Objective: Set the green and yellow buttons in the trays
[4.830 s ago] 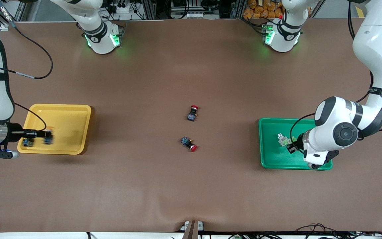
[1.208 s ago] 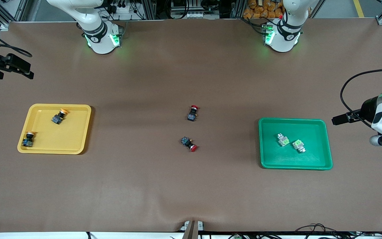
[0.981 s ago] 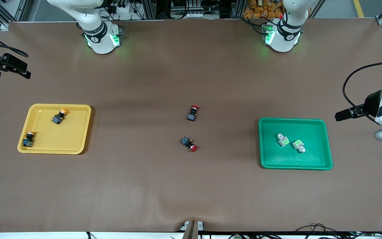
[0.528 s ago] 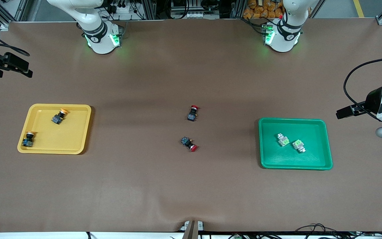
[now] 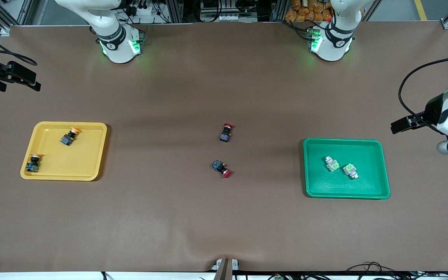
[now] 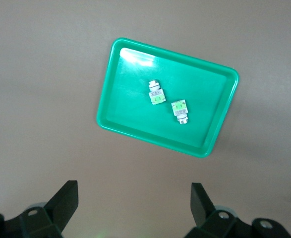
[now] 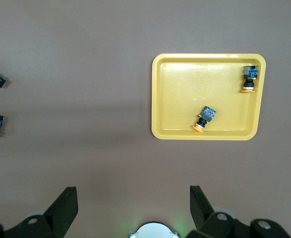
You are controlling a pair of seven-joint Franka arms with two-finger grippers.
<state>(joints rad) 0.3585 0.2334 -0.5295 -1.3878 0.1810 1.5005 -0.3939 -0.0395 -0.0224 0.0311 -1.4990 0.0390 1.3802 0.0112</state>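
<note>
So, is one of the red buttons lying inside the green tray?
No, the green tray holds only two green buttons; both red buttons lie on the bare table.

A: Any readable text, labels, brands or numbers?
B: None. Each arm base [image 5: 119, 44] carries a small round dark mark, too small to read.
A: Trays, buttons?
B: No print to be made out on the yellow tray [image 5: 91, 155], the green tray [image 5: 368, 186], or any button.

Two green buttons [image 5: 341, 166] in green tray [image 5: 379, 171] (touching neither rim), two yellow buttons [image 5: 69, 136] in yellow tray [image 5: 91, 155]
</note>
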